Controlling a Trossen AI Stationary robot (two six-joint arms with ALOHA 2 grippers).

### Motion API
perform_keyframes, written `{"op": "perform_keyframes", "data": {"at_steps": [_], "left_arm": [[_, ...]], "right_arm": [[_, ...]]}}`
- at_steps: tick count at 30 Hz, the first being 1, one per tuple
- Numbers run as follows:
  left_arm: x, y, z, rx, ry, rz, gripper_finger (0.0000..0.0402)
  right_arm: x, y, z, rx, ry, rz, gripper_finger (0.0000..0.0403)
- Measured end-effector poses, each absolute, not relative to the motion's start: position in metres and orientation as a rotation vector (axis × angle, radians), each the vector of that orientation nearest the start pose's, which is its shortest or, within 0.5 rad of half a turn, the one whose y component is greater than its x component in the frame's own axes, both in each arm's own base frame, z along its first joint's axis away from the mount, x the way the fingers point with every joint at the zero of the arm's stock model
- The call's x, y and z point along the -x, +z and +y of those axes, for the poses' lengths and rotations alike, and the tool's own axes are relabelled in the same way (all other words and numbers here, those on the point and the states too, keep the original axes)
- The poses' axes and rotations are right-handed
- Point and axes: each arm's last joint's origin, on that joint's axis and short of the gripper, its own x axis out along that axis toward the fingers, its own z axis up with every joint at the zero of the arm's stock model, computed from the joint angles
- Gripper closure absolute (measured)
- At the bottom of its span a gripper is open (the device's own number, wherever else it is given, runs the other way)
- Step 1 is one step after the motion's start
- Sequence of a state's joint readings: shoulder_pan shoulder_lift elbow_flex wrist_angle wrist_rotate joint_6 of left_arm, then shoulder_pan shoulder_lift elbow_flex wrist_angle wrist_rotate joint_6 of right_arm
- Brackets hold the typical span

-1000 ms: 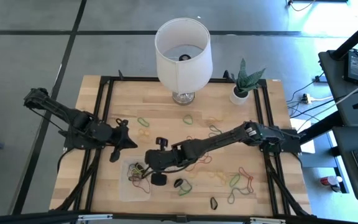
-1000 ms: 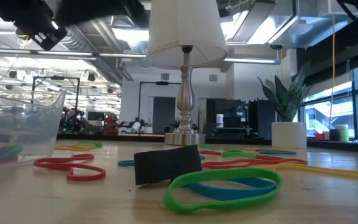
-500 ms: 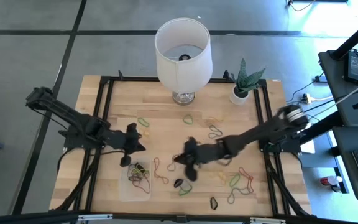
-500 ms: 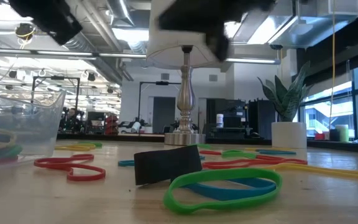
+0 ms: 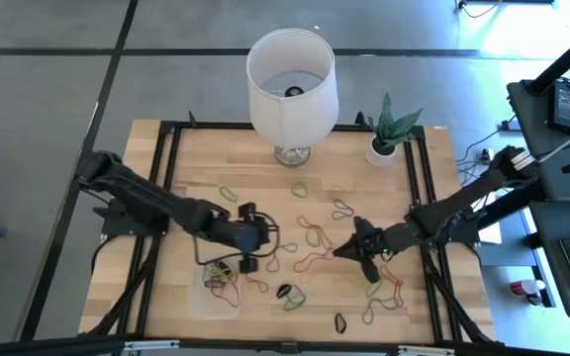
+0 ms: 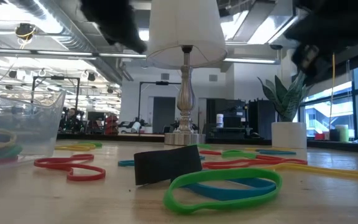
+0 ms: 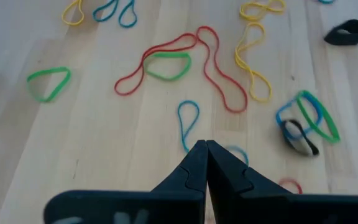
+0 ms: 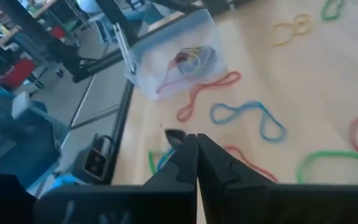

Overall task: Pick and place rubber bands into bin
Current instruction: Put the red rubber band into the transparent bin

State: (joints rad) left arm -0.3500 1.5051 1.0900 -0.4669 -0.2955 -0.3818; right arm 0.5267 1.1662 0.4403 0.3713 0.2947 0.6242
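The clear bin (image 5: 218, 287) sits at the table's near-left, a few rubber bands (image 5: 222, 276) already inside and many more loose across the wood. The left gripper (image 5: 249, 240), fingers pressed together and empty, hangs just beside the bin; the right gripper (image 5: 362, 251) is likewise closed and empty. Each band looks light, limp and stretchy, so I'd pinch one strand against the table.
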Motion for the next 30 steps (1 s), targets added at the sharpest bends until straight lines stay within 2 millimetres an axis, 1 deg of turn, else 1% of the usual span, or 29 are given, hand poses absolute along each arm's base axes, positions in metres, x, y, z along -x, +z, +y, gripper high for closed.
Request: {"op": "perform_keyframes", "data": {"at_steps": [5,10,12,16,20,23,26,30], "left_arm": [[-0.333,0.246,-0.103,0.119,0.128,0.840,0.0400],[-0.378,0.240,-0.108,0.114,0.128,0.844,0.0399],[-0.396,0.235,-0.108,0.110,0.136,0.842,0.0398],[-0.423,0.217,-0.104,0.138,0.111,0.884,0.0394],[-0.440,0.196,-0.101,0.171,0.078,0.932,0.0380],[-0.446,0.179,-0.098,0.187,0.077,0.971,0.0362],[-0.449,0.165,-0.094,0.217,0.094,1.007,0.0339],[-0.452,0.147,-0.092,0.213,0.107,1.045,0.0310]], "right_arm": [[-0.179,0.189,0.095,-0.476,0.133,0.386,0.0394],[-0.160,0.179,0.085,-0.444,0.118,0.479,0.0394],[-0.154,0.178,0.081,-0.444,0.106,0.522,0.0397],[-0.146,0.178,0.077,-0.433,0.115,0.572,0.0397],[-0.142,0.180,0.075,-0.435,0.130,0.577,0.0393],[-0.140,0.182,0.075,-0.440,0.139,0.575,0.0394],[-0.139,0.182,0.075,-0.441,0.156,0.591,0.0398],[-0.137,0.180,0.074,-0.432,0.152,0.615,0.0397]]}}
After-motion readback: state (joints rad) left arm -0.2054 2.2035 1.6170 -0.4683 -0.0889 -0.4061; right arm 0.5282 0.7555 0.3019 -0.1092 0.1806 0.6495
